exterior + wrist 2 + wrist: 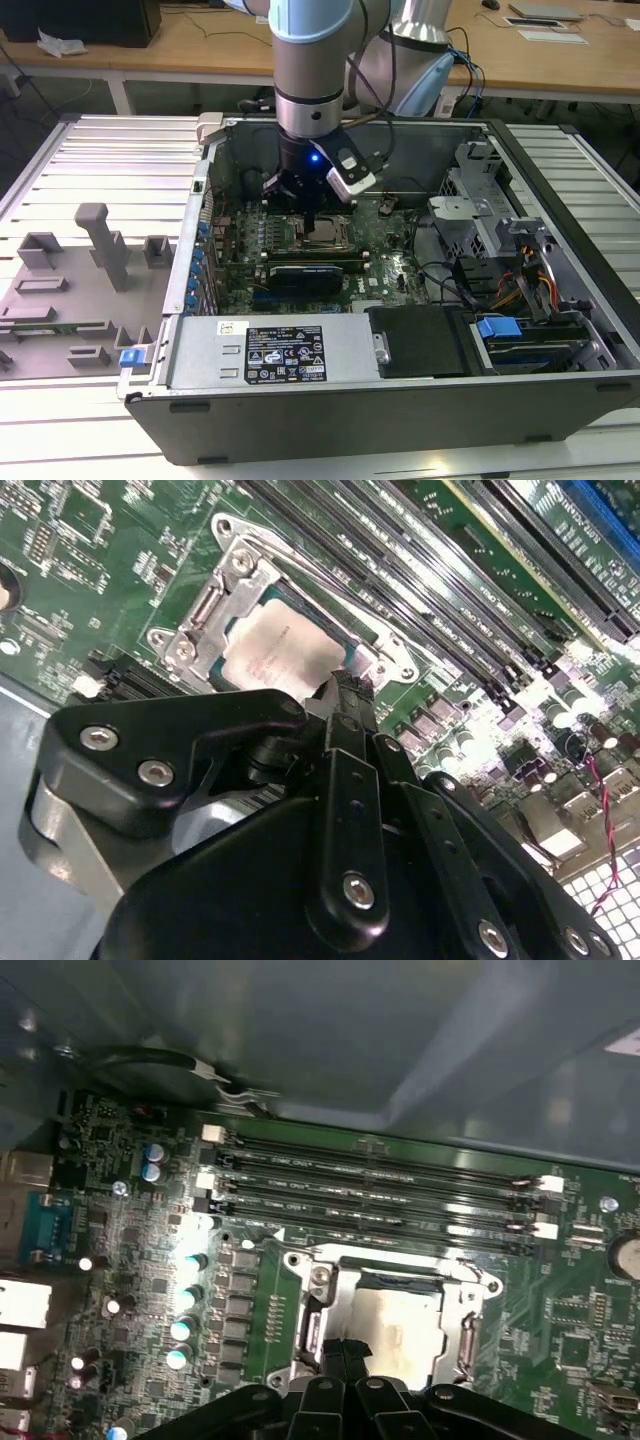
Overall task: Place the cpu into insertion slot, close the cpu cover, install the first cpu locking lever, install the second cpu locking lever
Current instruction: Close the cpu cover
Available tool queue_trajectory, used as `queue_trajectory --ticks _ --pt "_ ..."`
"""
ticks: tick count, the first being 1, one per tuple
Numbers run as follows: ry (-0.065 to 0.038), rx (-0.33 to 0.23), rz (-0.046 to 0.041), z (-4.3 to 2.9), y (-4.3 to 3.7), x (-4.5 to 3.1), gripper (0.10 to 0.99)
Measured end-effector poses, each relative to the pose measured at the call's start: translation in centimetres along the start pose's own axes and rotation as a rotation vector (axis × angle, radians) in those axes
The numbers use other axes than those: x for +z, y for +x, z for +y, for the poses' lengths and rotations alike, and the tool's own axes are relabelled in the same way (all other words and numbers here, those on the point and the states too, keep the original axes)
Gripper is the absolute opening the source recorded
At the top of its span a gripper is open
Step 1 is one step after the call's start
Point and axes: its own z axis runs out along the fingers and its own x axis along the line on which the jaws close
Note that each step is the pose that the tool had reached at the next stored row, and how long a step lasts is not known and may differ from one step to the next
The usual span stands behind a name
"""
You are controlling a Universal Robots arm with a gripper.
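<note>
The cpu (pixel 272 652) lies in its socket on the green motherboard, its pale metal top also visible in the first wrist view (pixel 400 1322) and the exterior view (pixel 326 233). The silver cpu cover (pixel 196 630) lies flat around it, framing the chip (pixel 318 1295). A thin metal lever (pixel 300 568) runs along one side of the socket. My gripper (pixel 345 688) is shut, its black fingertips (pixel 345 1352) pressed together at the socket's edge, right over the rim of the chip. Nothing shows between them. In the exterior view the gripper (pixel 314 216) reaches down into the open computer case.
Long memory slots (pixel 380 1175) run beside the socket. A black card (pixel 305 272) lies just in front of it, then the power supply (pixel 290 350). Drive bays with a blue tab (pixel 498 327) and cables fill the exterior view's right. Grey fixtures (pixel 105 245) stand outside the case.
</note>
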Motion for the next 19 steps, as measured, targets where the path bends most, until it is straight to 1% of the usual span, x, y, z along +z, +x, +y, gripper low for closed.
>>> queue_trajectory --ticks 1,3,6,9,12,16,19 --pt "0.000 0.000 -0.0006 0.08 0.24 0.19 0.106" --pt "0.000 0.000 -0.0008 0.10 0.37 0.46 0.106" --pt "0.000 0.000 -0.0009 0.10 0.57 1.16 0.106" --pt "0.000 0.000 -0.0007 0.09 0.59 1.42 0.106" --pt "0.000 0.000 -0.0008 0.09 0.58 1.44 0.106" --pt "0.000 0.000 -0.0008 0.04 0.29 1.45 0.106" --pt "0.000 0.000 -0.0008 0.03 0.23 1.45 0.106"
